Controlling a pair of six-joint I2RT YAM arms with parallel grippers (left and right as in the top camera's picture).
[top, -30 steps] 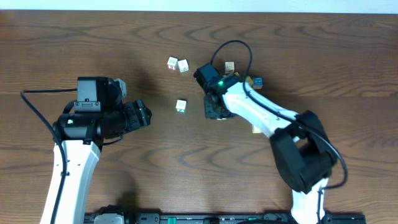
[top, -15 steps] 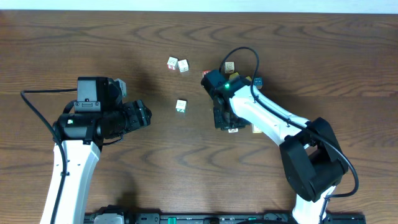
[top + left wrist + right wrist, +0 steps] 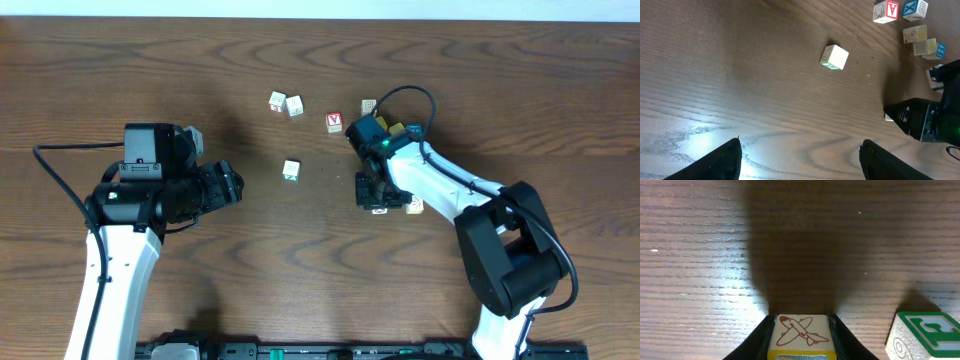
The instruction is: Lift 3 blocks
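Claw of the right arm point(image 3: 377, 200) is closed on a cream block point(image 3: 800, 330), with one finger pressed against each side. The block's top face shows a red-brown aeroplane drawing above a yellow edge. Whether the block is clear of the counter point(image 3: 120, 60) cannot be told.

Just beside it, on the right of the wrist view, a second block point(image 3: 922, 335) sits on the wood with a green letter E on its top face. The two blocks are not touching. Seen from above, they lie right of centre on the dark wooden counter.

A third block point(image 3: 291, 170), white with a green mark, rests alone near the middle, well apart from the right claw. The left claw point(image 3: 800, 150) hovers with its fingers spread wide, gripping nothing, and the white block lies ahead of it.

A cube with a red face point(image 3: 333, 121) sits farther back on the counter, apart from the right claw.
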